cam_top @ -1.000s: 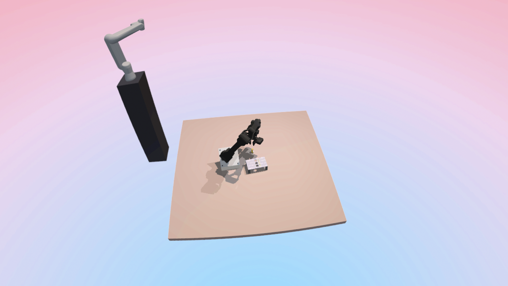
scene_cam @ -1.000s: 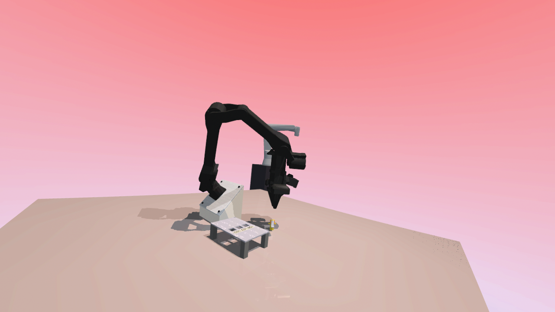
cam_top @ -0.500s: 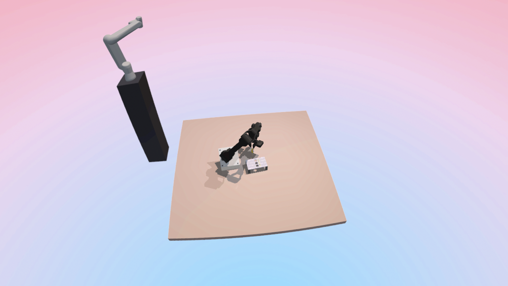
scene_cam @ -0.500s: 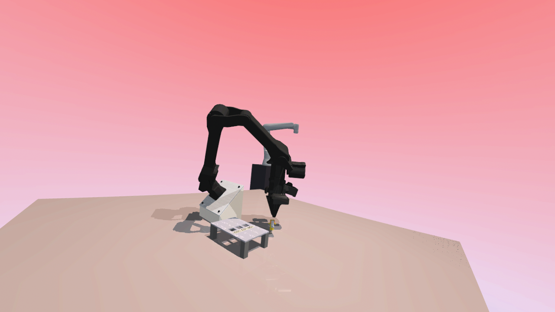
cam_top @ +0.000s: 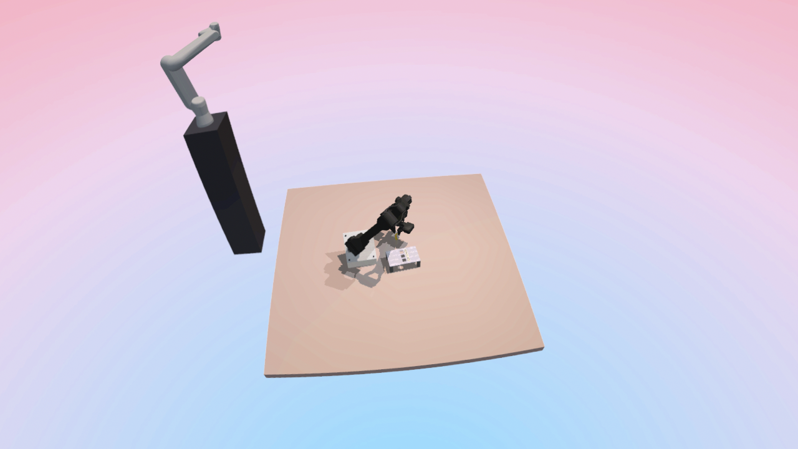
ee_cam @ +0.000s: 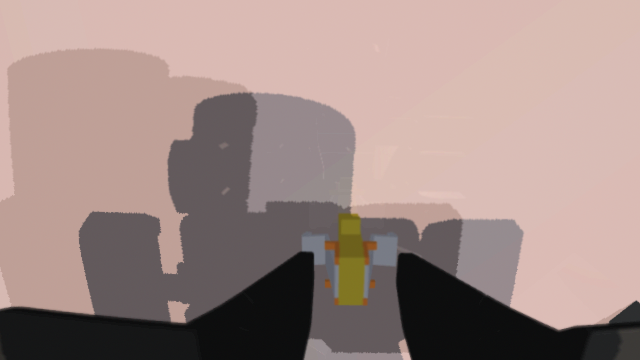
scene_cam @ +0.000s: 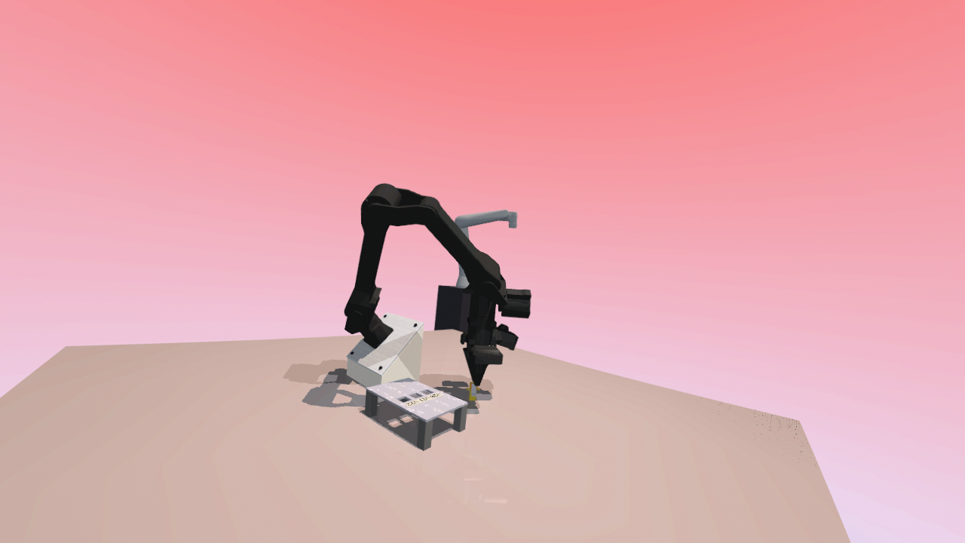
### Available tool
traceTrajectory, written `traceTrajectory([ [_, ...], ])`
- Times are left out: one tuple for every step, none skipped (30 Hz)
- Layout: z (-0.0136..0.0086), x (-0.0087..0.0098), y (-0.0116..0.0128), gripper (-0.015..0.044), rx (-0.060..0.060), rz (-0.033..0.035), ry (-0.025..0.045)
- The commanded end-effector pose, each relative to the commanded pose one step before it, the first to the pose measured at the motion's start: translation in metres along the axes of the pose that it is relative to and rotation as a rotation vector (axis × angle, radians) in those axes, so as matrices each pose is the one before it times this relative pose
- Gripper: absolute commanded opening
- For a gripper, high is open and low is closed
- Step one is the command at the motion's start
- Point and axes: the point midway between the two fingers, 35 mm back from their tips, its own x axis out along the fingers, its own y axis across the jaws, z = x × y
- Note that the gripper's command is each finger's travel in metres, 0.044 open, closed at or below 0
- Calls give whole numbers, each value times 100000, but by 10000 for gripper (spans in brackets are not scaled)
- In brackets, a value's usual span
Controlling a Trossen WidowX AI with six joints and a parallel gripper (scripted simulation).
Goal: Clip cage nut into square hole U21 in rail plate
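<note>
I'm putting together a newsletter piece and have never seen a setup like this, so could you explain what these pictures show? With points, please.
A black jointed arm [cam_top: 371, 229] [scene_cam: 431, 219] stands on a pale base and ends in a two-fingered gripper [cam_top: 396, 232] [scene_cam: 477, 385] [ee_cam: 355, 267]. One picture looks down from above, one from the side, and one from the wrist, past the fingers. On the table [cam_top: 446, 312] [scene_cam: 573, 486] are a small yellow, orange and grey cage nut [cam_top: 396, 236] [scene_cam: 472, 392] [ee_cam: 351, 280] and a raised plate [cam_top: 394, 257] [scene_cam: 442, 408] with square holes. The gripper is partly open with the nut just below or between its fingertips; nothing appears held.
</note>
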Motion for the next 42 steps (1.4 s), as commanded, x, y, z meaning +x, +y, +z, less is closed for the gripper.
traceTrajectory([
  [-323, 575, 121, 120, -939, -227, 1140],
  [0, 0, 0, 120, 0, 0, 0],
  [0, 0, 0, 120, 0, 0, 0],
  [0, 0, 0, 120, 0, 0, 0],
  [0, 0, 0, 120, 0, 0, 0],
  [0, 0, 0, 120, 0, 0, 0],
  [0, 0, 0, 120, 0, 0, 0],
  [0, 0, 0, 120, 0, 0, 0],
  [0, 17, 0, 120, 0, -1, 1],
  [0, 28, 0, 120, 0, -1, 1],
  [0, 42, 0, 120, 0, -1, 1],
  [-1, 45, 0, 120, 0, -2, 2],
  [-1, 52, 0, 120, 0, -2, 2],
  [-1, 59, 0, 120, 0, -2, 2],
  [-1, 43, 0, 120, 0, -2, 2],
  [0, 15, 0, 120, 0, -1, 1],
  [0, 0, 0, 120, 0, 0, 0],
  [0, 0, 0, 120, 0, 0, 0],
  [0, 0, 0, 120, 0, 0, 0],
  [0, 0, 0, 120, 0, 0, 0],
  [0, 0, 0, 120, 0, 0, 0],
  [0, 0, 0, 120, 0, 0, 0],
  [0, 0, 0, 120, 0, 0, 0],
  [0, 0, 0, 120, 0, 0, 0],
  [0, 0, 0, 120, 0, 0, 0],
  [0, 0, 0, 120, 0, 0, 0],
  [0, 0, 0, 120, 0, 0, 0],
  [0, 0, 0, 120, 0, 0, 0],
  [0, 0, 0, 120, 0, 0, 0],
  [0, 0, 0, 120, 0, 0, 0],
  [0, 0, 0, 120, 0, 0, 0],
  [-6, 6, -3, 120, 0, 0, 0],
  [-9, 9, -4, 120, 0, 0, 1],
  [-13, 13, -6, 120, 0, 0, 1],
  [-15, 15, -7, 120, -1, -1, 1],
  [-6, 6, -3, 120, 0, 0, 0],
  [0, 0, 0, 120, 0, 0, 0],
  [0, 0, 0, 120, 0, 0, 0],
  [0, 0, 0, 120, 0, 0, 0],
  [0, 0, 0, 120, 0, 0, 0],
  [0, 0, 0, 120, 0, 0, 0],
  [0, 0, 0, 120, 0, 0, 0],
])
